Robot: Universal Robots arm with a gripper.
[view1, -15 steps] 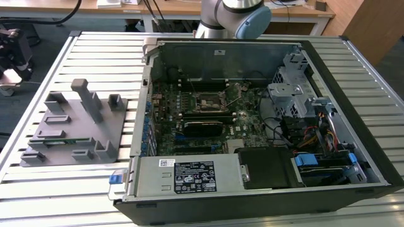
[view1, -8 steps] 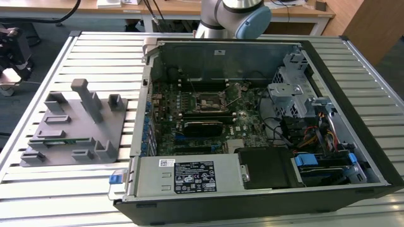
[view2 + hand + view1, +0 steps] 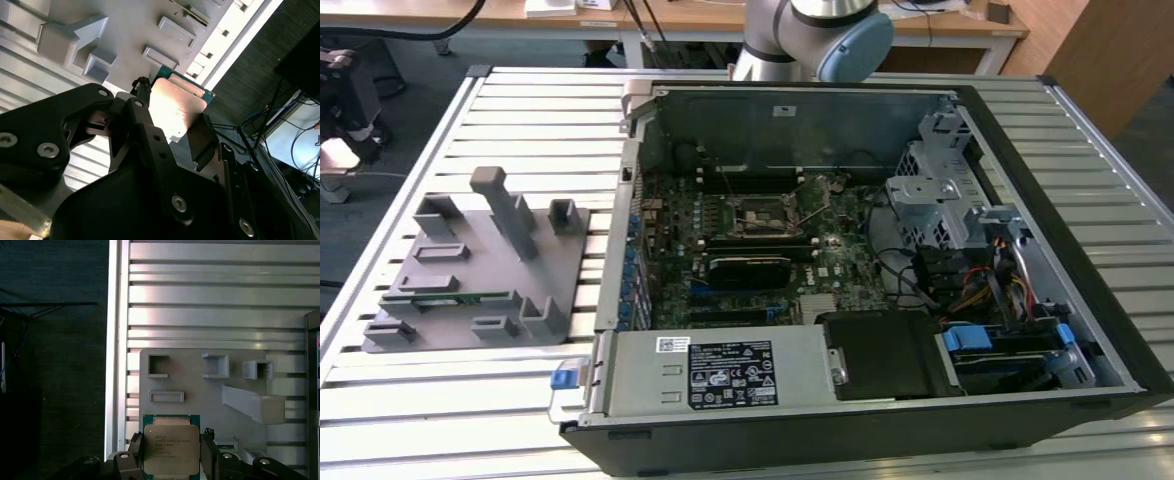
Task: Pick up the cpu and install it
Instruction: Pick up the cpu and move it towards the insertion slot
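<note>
The cpu (image 3: 171, 447) is a flat square chip with a silver-grey metal top and a green rim. My gripper (image 3: 171, 454) is shut on it, one black finger (image 3: 135, 450) on each side. In the second wrist view the cpu (image 3: 175, 105) sits between the same fingers of the gripper (image 3: 174, 122), held in the air over the grey holder plate (image 3: 125, 30). In the exterior view the motherboard's open cpu socket (image 3: 761, 214) lies in the middle of the opened computer case (image 3: 1067, 300).
The grey holder plate (image 3: 480, 270) with raised blocks lies on the slatted table (image 3: 520, 100) at the exterior view's left, with a green memory stick (image 3: 447, 297) in it. The arm's base (image 3: 807, 35) stands behind the case. The table's edge (image 3: 114, 340) borders dark floor.
</note>
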